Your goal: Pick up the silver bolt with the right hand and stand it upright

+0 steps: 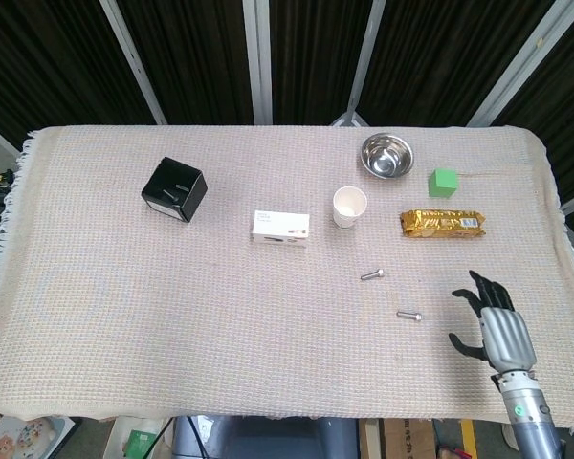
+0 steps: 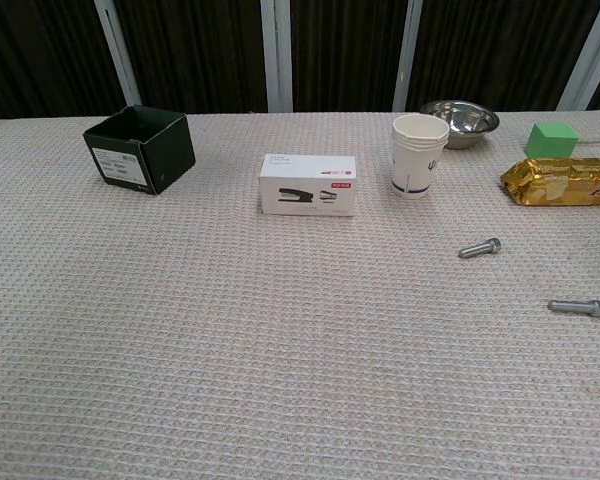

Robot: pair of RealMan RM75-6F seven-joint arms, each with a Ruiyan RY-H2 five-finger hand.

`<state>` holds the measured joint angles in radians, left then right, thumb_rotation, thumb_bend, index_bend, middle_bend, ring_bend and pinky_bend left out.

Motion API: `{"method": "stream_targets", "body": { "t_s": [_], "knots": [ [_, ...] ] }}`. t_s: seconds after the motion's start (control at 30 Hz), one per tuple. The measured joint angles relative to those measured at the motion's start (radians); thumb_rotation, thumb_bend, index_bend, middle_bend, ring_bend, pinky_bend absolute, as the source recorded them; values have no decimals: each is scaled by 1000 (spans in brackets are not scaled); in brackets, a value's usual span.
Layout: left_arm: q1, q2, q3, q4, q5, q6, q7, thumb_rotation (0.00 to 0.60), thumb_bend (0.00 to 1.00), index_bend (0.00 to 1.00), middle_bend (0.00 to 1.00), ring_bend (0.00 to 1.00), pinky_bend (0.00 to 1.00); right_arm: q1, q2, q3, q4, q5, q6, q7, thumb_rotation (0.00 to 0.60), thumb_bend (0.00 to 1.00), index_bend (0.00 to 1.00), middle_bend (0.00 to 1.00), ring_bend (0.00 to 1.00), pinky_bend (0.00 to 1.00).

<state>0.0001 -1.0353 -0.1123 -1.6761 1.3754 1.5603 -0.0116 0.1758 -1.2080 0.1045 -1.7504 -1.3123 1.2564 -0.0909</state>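
Observation:
Two silver bolts lie flat on the woven cloth. One bolt (image 1: 371, 274) (image 2: 479, 247) is near the table's middle right, the other bolt (image 1: 408, 315) (image 2: 577, 307) lies closer to the front. My right hand (image 1: 492, 325) hovers at the front right with fingers spread and nothing in it, a short way right of the nearer bolt. The chest view does not show this hand. Only a fingertip of my left hand appears, at the left edge of the head view.
A white paper cup (image 1: 349, 207), a steel bowl (image 1: 386, 156), a green cube (image 1: 443, 182) and a gold snack pack (image 1: 441, 224) stand behind the bolts. A white stapler box (image 1: 280, 227) and a black box (image 1: 174, 189) sit further left.

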Motion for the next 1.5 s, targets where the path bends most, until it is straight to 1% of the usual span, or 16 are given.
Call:
{"method": "stream_targets", "body": {
  "t_s": [0.17,0.37,0.5,0.8,1.03,1.23,1.5],
  "knots": [
    [-1,0,-2,2,-7,-3,0,600,42,140,86,9,9,61,-48,36,-19,105,-59,-101,600,250,335,0,0,0],
    [-5,-1,-4,4,-10,-8,0,600,43,140,86,9,9,109,-146,66,-18,218,-68,-231,600,252,370,0,0,0],
    [-5,-1,-4,5,-11,-9,-1,600,43,140,86,9,9,136,-200,75,-6,270,-67,-290,600,268,389,0,0,0],
    [-5,-1,-4,4,-11,-9,1,600,42,140,86,9,9,157,-258,70,43,307,-63,-319,600,274,439,0,0,0],
    [-6,-3,-5,4,-14,-9,6,600,43,146,87,9,9,166,-286,66,77,318,-61,-322,600,284,505,0,0,0],
    [-6,-4,-5,3,-15,-9,10,600,42,148,87,9,9,173,-305,62,99,327,-60,-327,600,314,526,0,0,0],
    [-7,-5,-6,2,-17,-9,15,600,43,149,87,9,9,181,-325,61,126,339,-66,-325,600,316,529,0,0,0]
  ]
}}
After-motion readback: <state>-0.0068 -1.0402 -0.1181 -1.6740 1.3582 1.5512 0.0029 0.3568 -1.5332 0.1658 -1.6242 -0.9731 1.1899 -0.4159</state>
